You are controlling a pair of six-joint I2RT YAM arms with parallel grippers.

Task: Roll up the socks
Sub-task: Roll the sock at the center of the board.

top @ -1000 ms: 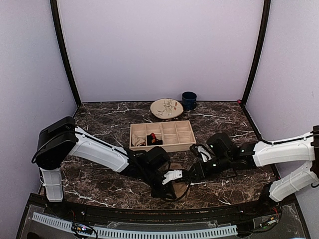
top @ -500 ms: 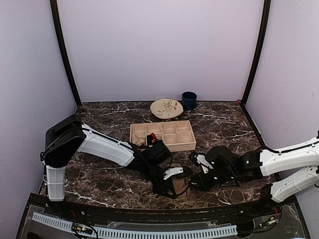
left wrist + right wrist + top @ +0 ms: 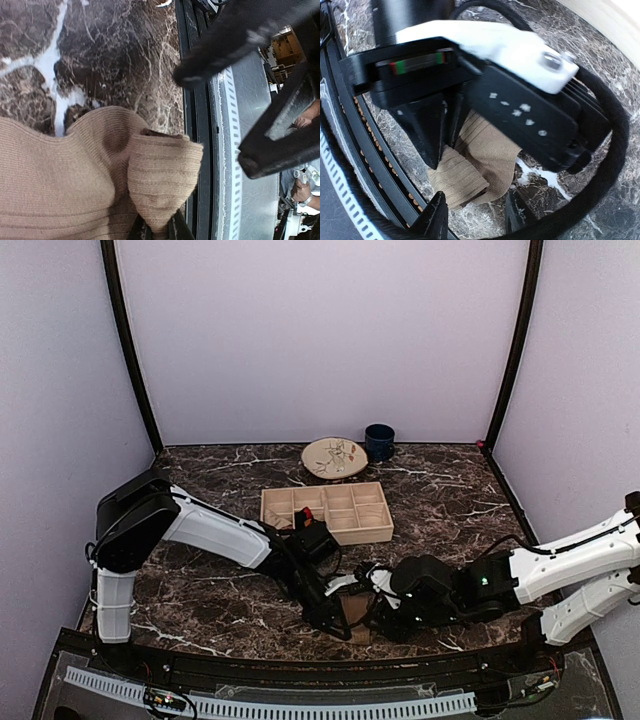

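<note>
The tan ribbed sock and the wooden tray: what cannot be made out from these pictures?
- Left wrist: tan ribbed sock, pinched by left gripper, cut off by left and bottom edges.
- Right wrist: left gripper's body hides the sock's upper part.
- Top view: right gripper and left gripper cover most of the sock.
- Top view: wooden compartment tray's contents too small, partly behind left arm.
</note>
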